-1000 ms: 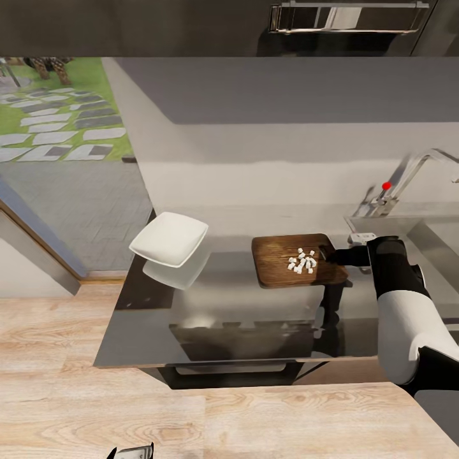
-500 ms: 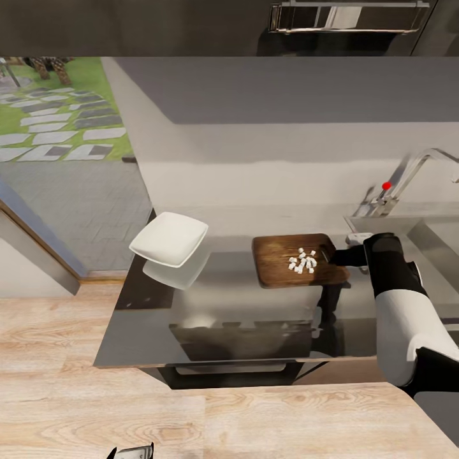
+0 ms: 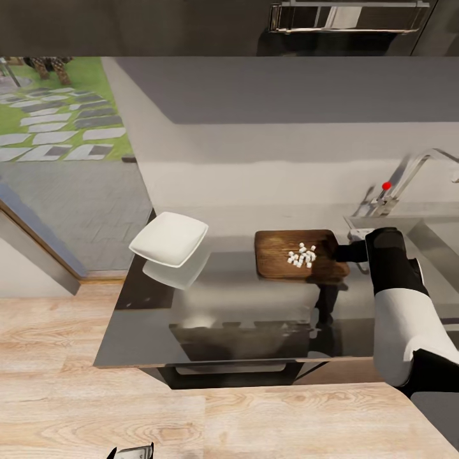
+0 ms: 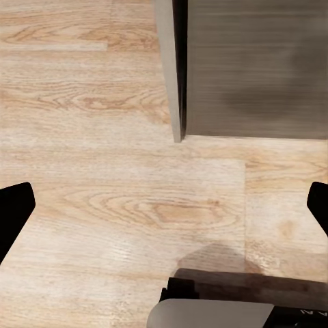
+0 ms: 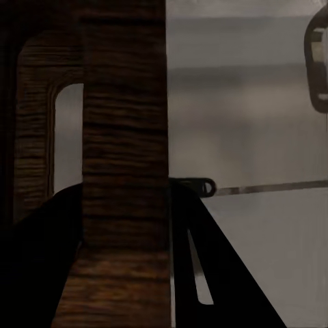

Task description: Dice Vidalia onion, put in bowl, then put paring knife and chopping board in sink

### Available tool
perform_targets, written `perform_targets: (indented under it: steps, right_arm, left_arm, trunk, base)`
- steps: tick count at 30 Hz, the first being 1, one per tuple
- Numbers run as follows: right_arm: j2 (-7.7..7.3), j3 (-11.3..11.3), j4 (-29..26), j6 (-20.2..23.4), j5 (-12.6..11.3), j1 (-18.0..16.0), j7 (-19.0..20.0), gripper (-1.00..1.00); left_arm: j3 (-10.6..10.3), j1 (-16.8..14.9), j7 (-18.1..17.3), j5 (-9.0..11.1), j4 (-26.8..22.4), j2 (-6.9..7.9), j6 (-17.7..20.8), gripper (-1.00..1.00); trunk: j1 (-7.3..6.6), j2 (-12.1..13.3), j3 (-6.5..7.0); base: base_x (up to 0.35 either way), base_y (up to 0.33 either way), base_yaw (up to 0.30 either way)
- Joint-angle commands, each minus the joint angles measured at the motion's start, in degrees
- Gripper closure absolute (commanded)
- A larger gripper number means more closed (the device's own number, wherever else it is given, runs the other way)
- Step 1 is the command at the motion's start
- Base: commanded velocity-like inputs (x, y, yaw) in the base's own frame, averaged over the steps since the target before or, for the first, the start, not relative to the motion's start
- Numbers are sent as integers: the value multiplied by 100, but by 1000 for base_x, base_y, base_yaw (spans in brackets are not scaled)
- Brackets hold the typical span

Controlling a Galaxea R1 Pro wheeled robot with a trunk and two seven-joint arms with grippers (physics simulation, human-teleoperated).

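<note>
1. The bench [image 3: 223, 319] fills the middle of my head view, grey and glossy, with the sink [image 3: 440, 239] at its right end under the chrome faucet [image 3: 414, 172].
2. My right arm reaches in from the sink side, and the right gripper [image 3: 341, 254] is clamped on the handle end of the chopping board [image 3: 280, 258]. The right wrist view confirms it: wood grain and the handle hole sit between the dark jaws.
3. What's changed: against a second ago the board has lifted and shifted slightly up and right in my view, now tilted off the bench with its shadow below. So I judge the carry has begun.
4. The bowl [image 3: 169, 239] waits well apart at the bench's left end, white and empty as far as I can tell.
5. The diced onion [image 3: 301, 256] rides in a loose heap about the middle of the board. A steep tilt could spill it early.
6. The left gripper [image 4: 164, 212] hangs low over the wooden floor [image 4: 123, 205], jaws wide, holding nothing.
</note>
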Motion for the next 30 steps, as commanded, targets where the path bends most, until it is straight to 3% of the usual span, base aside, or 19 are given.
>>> perform_targets:
  steps: [1,30]
  right_arm:
    - [9,-10,-11,15,53,-5,52,100]
    - [16,-11,-27,67,49,-5,60,100]
  left_arm:
    - [9,-10,-2,7,23,0,-35,-100]
    - [18,-10,-1,7,22,17,-35,-100]
  trunk:
    - [2,-8,-3]
    - [2,-8,253]
  base:
    - [0,0,0]
    - [0,0,0]
